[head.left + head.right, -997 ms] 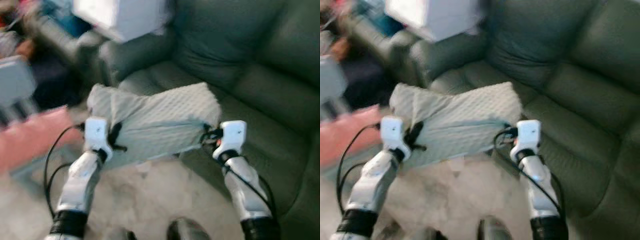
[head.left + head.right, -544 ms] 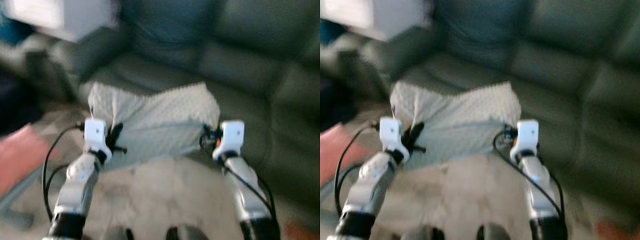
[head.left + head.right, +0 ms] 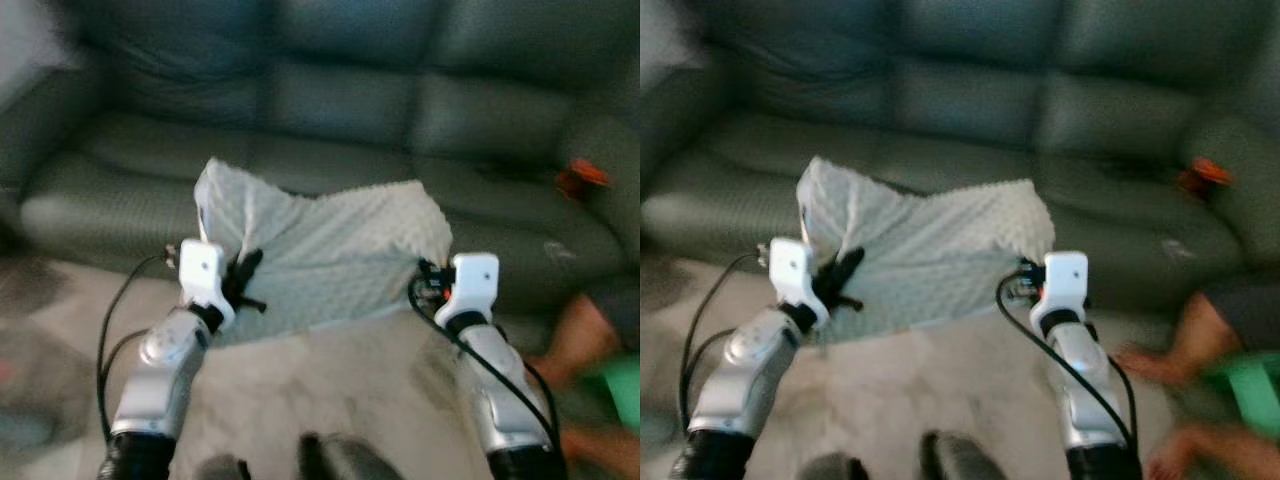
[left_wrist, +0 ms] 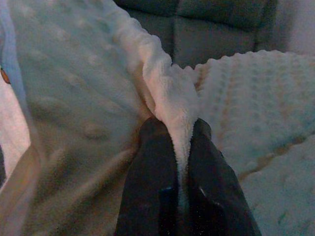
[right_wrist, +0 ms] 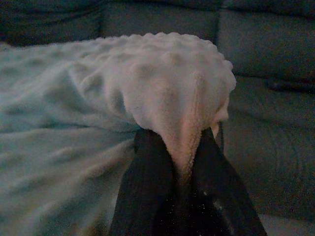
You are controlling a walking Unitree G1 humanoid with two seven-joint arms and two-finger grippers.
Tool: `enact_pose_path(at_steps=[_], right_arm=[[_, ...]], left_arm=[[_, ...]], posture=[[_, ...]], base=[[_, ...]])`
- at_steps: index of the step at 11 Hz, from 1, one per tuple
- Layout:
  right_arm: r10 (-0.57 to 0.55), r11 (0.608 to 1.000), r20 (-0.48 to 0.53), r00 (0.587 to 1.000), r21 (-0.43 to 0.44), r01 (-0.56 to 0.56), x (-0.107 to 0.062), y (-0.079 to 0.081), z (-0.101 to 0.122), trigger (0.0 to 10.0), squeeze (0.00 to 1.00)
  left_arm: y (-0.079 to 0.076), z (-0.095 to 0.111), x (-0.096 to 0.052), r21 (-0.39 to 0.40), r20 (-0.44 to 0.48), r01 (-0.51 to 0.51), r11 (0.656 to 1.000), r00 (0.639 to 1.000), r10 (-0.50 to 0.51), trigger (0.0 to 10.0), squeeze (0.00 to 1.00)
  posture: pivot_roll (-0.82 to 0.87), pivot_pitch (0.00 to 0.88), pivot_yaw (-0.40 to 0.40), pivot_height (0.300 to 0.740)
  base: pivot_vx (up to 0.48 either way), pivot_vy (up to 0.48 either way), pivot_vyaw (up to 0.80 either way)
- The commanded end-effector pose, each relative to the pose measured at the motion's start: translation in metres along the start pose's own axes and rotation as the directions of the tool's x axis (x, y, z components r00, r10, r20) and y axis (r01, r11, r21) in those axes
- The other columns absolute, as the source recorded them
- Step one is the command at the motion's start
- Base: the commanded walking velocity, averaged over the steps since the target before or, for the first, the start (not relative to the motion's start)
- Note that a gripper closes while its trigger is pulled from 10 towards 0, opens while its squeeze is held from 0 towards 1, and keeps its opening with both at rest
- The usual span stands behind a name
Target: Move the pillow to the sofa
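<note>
Two silver robot arms are reaching forward, holding a pale mint-green, bumpy-textured fleece pillow (image 3: 320, 250) between them in the air. The pillow is hanging in front of a dark green leather sofa (image 3: 330, 110), level with the front edge of its seat cushions and not resting on them. The head views are slightly blurred.

The left gripper (image 4: 178, 142) is clamping a soft fold at the pillow's left end; in the left wrist view its two black fingers (image 4: 150, 162) are pressing together with a ridge of fleece pinched between them. The right gripper (image 5: 174, 147) is gripping the pillow's right end in the same way, its black fingers (image 5: 142, 162) squeezing a bunched corner of the fabric. The pillow's top left corner is sticking up higher than the rest, and the cloth is sagging a little in the middle.

Below the pillow, a light beige floor (image 3: 330, 390) is showing between the arms. A small orange object (image 3: 578, 176), too blurred to identify, is lying on the sofa seat well to the right. At the lower right, a person's bare foot (image 3: 1160, 362) is resting on the floor beside something bright green (image 3: 1245, 385).
</note>
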State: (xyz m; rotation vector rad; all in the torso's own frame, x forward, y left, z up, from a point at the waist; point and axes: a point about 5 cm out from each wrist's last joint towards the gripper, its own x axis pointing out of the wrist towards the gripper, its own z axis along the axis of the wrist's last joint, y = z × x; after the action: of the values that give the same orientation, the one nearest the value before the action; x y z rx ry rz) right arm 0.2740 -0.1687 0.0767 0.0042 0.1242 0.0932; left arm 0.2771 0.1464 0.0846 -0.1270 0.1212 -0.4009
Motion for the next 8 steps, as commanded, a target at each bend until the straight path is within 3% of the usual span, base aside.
enact_pose_path(at_steps=[1, 8], right_arm=[[-0.014, 1.000, 0.035, 0.999, -0.013, 0.015, 0.0044, -0.0042, 0.0104, 10.0, 0.00], [0.000, 1.000, 0.050, 0.999, -0.026, 0.001, 0.0044, 0.0005, 0.0124, 10.0, 0.00]], left_arm=[[-0.0068, 0.0113, 0.0039, 0.004, 0.043, 0.045, 0.999, 0.998, -0.045, 10.0, 0.00], [-0.0090, 0.0114, 0.0030, -0.012, 0.046, 0.056, 0.998, 0.997, -0.055, 10.0, 0.00]], posture=[[-0.07, 0.095, -0.034, 0.740], [-0.08, 0.114, -0.026, 0.740]], base=[[0.412, 0.000, -0.73], [0.480, 0.000, 0.00]])
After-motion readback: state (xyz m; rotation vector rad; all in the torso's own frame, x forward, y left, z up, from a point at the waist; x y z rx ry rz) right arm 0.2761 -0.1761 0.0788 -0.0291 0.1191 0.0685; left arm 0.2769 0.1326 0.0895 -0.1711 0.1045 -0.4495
